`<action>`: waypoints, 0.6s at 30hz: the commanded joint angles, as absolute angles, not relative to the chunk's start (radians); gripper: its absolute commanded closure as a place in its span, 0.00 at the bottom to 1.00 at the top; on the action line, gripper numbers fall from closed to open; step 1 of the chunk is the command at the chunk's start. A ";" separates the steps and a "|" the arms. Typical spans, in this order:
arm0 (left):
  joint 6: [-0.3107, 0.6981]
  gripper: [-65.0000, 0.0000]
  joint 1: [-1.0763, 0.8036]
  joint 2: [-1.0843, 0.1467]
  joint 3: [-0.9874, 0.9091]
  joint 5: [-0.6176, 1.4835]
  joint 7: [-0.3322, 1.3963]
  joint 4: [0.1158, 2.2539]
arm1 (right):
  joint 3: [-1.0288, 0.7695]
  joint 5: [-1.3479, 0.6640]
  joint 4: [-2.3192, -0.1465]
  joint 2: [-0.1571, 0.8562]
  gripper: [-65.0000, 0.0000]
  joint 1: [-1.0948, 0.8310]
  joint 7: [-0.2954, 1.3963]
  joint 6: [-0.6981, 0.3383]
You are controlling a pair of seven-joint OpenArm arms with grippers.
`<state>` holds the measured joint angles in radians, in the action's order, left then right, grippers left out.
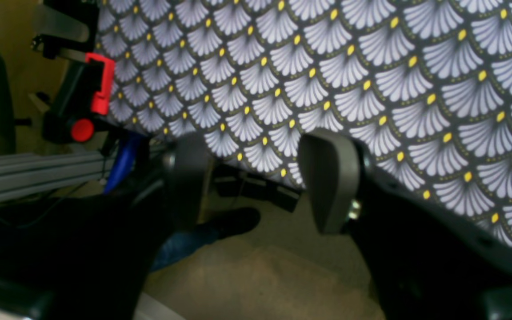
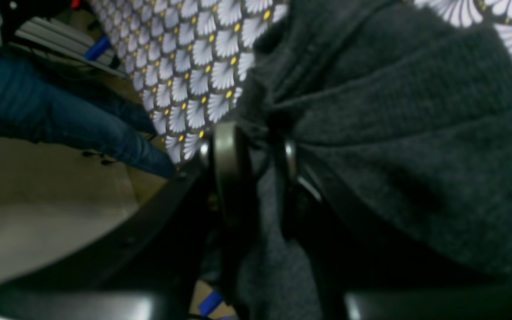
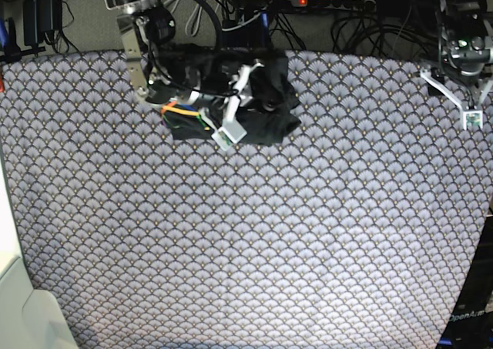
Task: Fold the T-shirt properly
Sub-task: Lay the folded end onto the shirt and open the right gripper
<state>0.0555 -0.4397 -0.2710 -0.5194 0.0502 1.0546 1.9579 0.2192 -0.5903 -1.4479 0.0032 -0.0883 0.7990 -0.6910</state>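
Dark fingers [image 2: 231, 178] of the right gripper [image 2: 256, 153] filled the near part of the right wrist view, closed together on a gathered fold of the T-shirt [image 2: 394, 133], whose charcoal fabric bunched between the pads and spread away to the right of that view. Beyond the pinch, the scallop-patterned cloth [image 2: 194, 66] ran up toward the table edge, and a leg in blue jeans [image 2: 60, 115] showed over the pale floor on the left.

From the base view, the right gripper [image 3: 245, 83] sat low over the T-shirt [image 3: 262, 125], which lay crumpled in a dark heap at the far side of the table, left of centre. A bit of orange, yellow and green striped print [image 3: 181, 116] showed at the heap's left edge.

On the other arm, the left gripper [image 1: 256, 182] stood with its jaws spread apart and nothing between them, its two grey pads [image 1: 329, 178] hanging over the edge of the patterned cloth [image 1: 371, 89] with floor below. A red clamp [image 1: 100, 84] gripped the table edge nearby. In the base view the left gripper [image 3: 470, 106] hung at the far right corner, well apart from the shirt.
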 commanded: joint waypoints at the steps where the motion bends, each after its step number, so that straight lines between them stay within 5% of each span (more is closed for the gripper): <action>1: 0.050 0.45 -0.440 -0.286 -0.524 0.044 1.041 1.975 | 0.220 -0.605 -1.460 0.001 0.83 -0.076 0.786 -0.698; 11: 0.053 0.45 -0.437 -0.286 -0.522 0.045 1.041 1.975 | 0.220 -0.604 -1.414 0.007 0.83 -0.076 0.742 -0.698; 18: 0.326 0.45 -0.433 -0.282 -0.526 0.045 1.041 1.975 | 0.220 -0.604 -1.658 0.019 0.83 -0.120 0.746 -0.698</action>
<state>0.3374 -0.4351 -0.2680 -0.5201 0.0486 1.0515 1.9579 0.2184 -0.5793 -1.6424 0.0242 -0.1265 0.7696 -0.6838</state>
